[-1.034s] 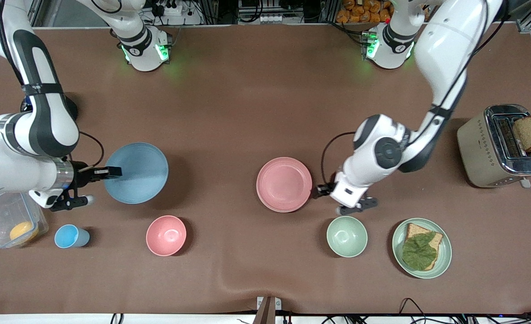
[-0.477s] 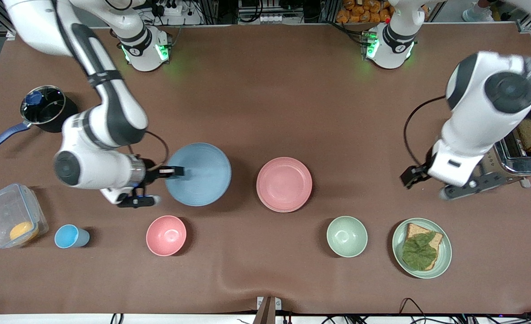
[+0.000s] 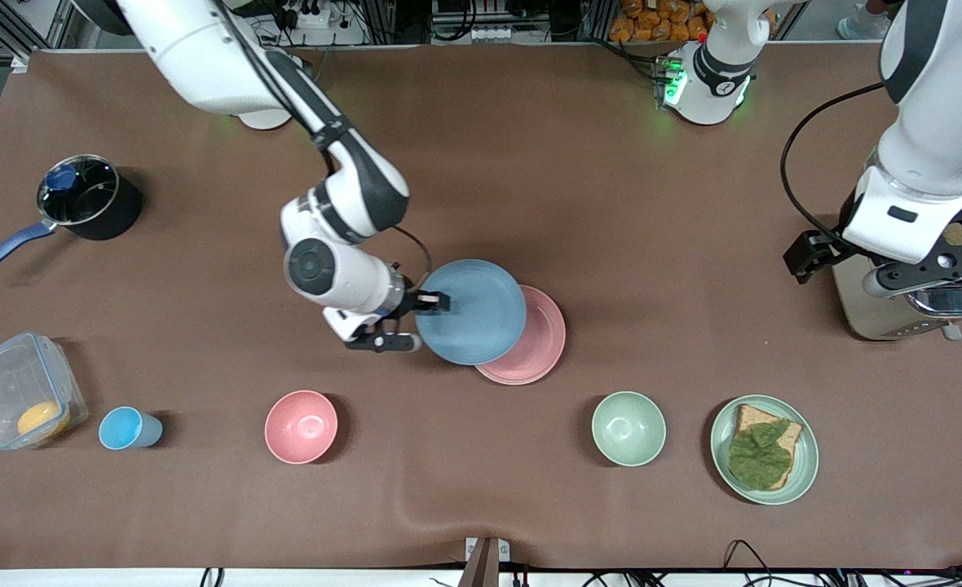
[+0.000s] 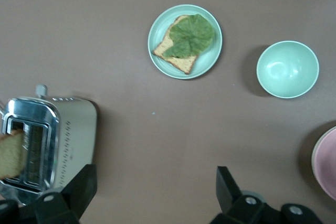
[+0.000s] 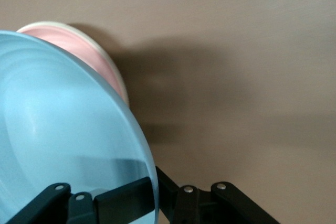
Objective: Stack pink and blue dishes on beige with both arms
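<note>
Right gripper (image 3: 436, 303) jaws pinch rim of round matte blue plate (image 3: 473, 311), over pink plate (image 3: 534, 346); left gripper (image 3: 807, 257) jaws spread, over toaster (image 3: 864, 314).

The blue plate (image 3: 471, 311) covered part of the pink plate (image 3: 534, 342), and of the beige plate (image 5: 107, 59) only a pale rim showed beneath the pink. The toaster (image 3: 872, 310) sat half hidden under the left arm, whose hand (image 4: 152, 195) was cut off at the wrist view's edge.
</note>
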